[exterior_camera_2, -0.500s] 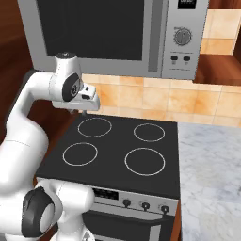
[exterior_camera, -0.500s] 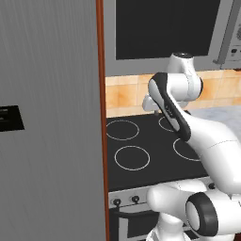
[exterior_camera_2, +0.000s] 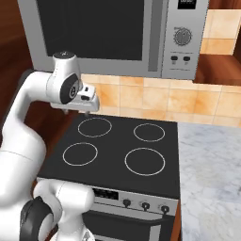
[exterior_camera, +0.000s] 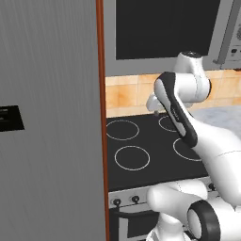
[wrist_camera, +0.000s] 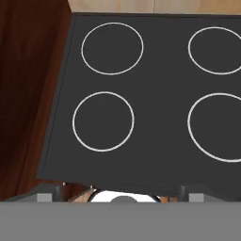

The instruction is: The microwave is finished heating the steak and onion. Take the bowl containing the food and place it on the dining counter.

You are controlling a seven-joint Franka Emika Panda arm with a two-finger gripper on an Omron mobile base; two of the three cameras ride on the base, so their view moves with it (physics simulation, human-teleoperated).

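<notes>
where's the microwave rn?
The microwave is mounted on the wall directly above the black stovetop, door shut, with its button panel on the right in the right base view. In the left base view it sits right of the fridge.

microwave (exterior_camera_2: 99,33) door shut | above stovetop (exterior_camera_2: 117,150) | gripper (exterior_camera_2: 87,113) high up near stovetop's front edge

A rendered home kitchen: a black glass stovetop (exterior_camera_2: 117,150) with four white ring burners, a large grey microwave (exterior_camera_2: 117,33) with a dark window mounted above it, orange-tan wall tiles (exterior_camera_2: 155,99), a veined marble tabletop (exterior_camera_2: 212,174), and probably a brushed-steel fridge (exterior_camera: 47,117).
</notes>
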